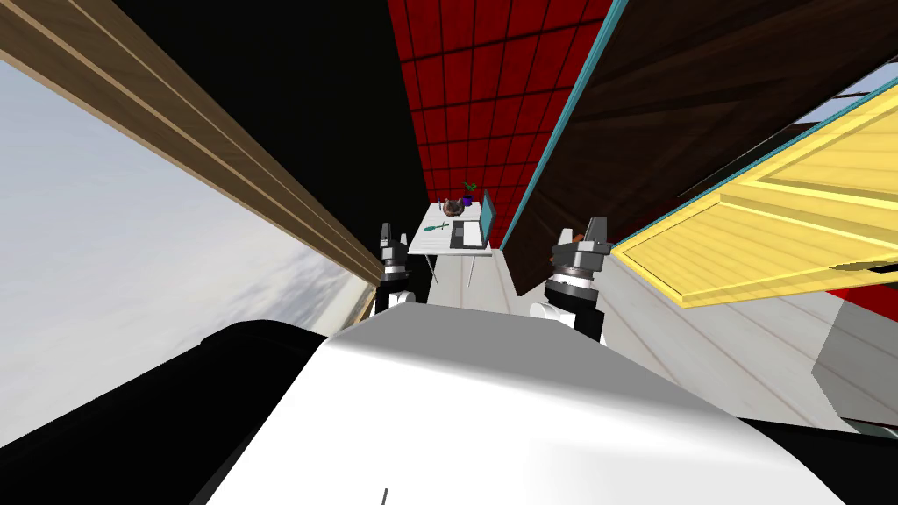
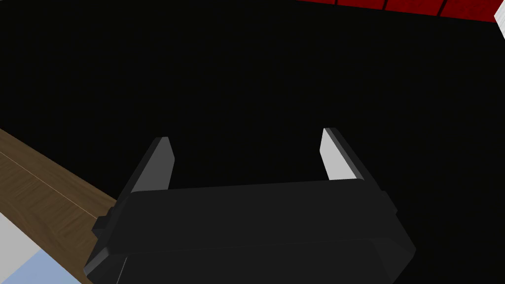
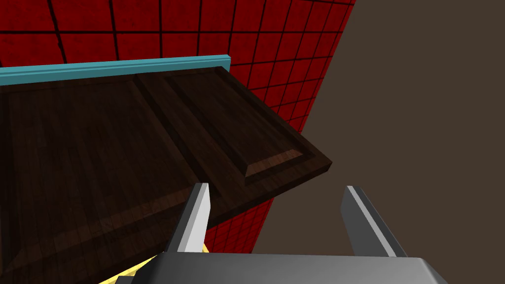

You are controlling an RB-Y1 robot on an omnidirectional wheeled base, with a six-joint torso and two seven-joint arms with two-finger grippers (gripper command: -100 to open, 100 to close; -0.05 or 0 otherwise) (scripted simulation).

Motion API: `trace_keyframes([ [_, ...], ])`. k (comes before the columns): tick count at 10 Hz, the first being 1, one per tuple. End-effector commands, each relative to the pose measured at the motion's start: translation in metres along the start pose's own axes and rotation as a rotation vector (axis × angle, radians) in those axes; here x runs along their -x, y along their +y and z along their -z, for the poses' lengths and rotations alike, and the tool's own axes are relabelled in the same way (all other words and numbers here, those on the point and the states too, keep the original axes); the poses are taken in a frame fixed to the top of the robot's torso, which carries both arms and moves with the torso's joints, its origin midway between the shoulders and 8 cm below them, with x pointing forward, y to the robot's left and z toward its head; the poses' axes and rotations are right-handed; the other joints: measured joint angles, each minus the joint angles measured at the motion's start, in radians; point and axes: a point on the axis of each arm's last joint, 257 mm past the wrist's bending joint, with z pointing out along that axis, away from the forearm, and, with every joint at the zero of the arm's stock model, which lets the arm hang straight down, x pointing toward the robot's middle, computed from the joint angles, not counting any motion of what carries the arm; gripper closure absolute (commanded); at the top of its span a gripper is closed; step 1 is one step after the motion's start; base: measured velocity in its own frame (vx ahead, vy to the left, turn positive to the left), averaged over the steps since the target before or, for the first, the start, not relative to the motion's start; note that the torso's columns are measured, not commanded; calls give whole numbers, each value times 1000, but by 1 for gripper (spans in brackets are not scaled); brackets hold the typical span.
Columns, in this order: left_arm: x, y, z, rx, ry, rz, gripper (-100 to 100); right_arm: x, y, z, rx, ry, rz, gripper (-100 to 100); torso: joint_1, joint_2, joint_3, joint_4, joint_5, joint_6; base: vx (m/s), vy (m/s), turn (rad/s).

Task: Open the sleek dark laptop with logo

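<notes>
Left tool (image 2: 246, 148) and right tool (image 3: 276, 197) spread, empty. Laptop (image 1: 467, 234) on bench (image 1: 438, 243) well ahead; advise driving up squarely before reaching its lid.

red tiled wall (image 1: 473, 88), dark panel (image 1: 631, 114), white table (image 1: 423, 243)

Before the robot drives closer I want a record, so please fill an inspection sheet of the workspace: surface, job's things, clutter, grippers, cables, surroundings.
Surface: small white table, far ahead, by the red tiled wall.
Job's things: laptop on the table; its lid seems already raised.
Clutter: green tool, brown round thing, plant, all on the table.
Grippers: left gripper open, empty; right gripper open, empty; both far from the table.
Cables: nothing seen.
Surroundings: dark wood panel and yellow panel on the right; black area on the left.
</notes>
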Motion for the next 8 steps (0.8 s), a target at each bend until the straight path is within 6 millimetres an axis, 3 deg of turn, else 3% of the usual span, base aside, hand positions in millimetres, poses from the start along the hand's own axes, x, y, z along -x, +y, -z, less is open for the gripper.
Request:
trace_keyframes([
  [1,0,0,0,0,0,0,0,0,0,0,0,0,0,0,0,40,-82,41,0,0,0,0,0],
  [8,0,0,0,0,0,0,0,0,0,0,0,0,0,0,0,544,-1087,544,0,0,0,0,0],
])
